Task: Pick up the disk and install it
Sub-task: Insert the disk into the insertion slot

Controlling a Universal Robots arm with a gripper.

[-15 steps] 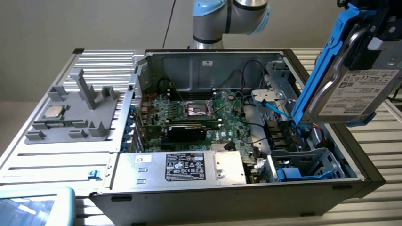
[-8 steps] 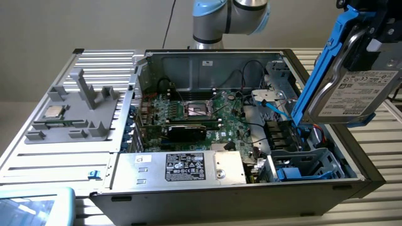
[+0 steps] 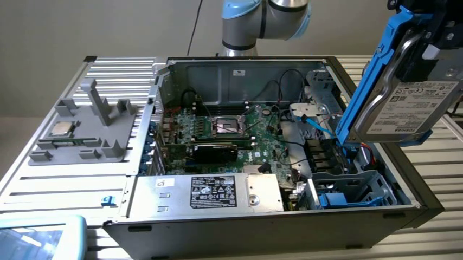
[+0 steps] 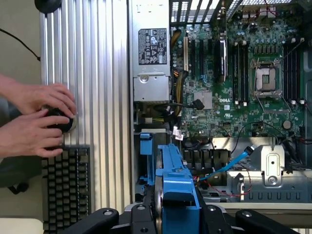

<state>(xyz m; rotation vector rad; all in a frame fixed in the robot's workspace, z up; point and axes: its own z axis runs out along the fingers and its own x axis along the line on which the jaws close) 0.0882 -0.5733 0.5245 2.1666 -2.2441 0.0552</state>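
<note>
A: Where's the disk (image 3: 412, 108)?
B: Up in the air on the ext. view's right, over the right end of the case (image 3: 239, 70). Gripper (image 3: 423, 49) is clamped on it via the blue carrier (image 3: 369, 81). It hangs on edge, tilted, label toward the ext. cam.
A: Which step, then?
B: Pickup's done, I'd say. Install isn't: the disk's well clear of the case, nothing seated. Looks like the carry/approach phase.
A: What does seating it call for?
B: My read: the grey bay (image 3: 361, 187) sits in the case's near right corner, roughly under the disk. The disk has to come square to the bay walls, carrier rails lined up. Looks a close fit, so little room for tilt. A blue cable (image 4: 234, 162) and thin wires run nearby and could snag.
A: Wrist cam?
B: It looks along the carrier's edge to the board (image 4: 243, 87) & PSU (image 4: 151, 58) beyond.
A: Surface?
B: Pale ribbed metal table (image 3: 434, 233). Case lies on its side, open. A grey jig (image 3: 94, 124) w/ a chip (image 3: 62, 129) is on the ext. view's left.
A: Room?
B: Plain beige wall (image 3: 72, 27) w/ a black cord (image 3: 194, 27) down it. A person's hands (image 4: 34, 122) rest on a round black device at the table edge, keyboard (image 4: 66, 185) just beside.
</note>
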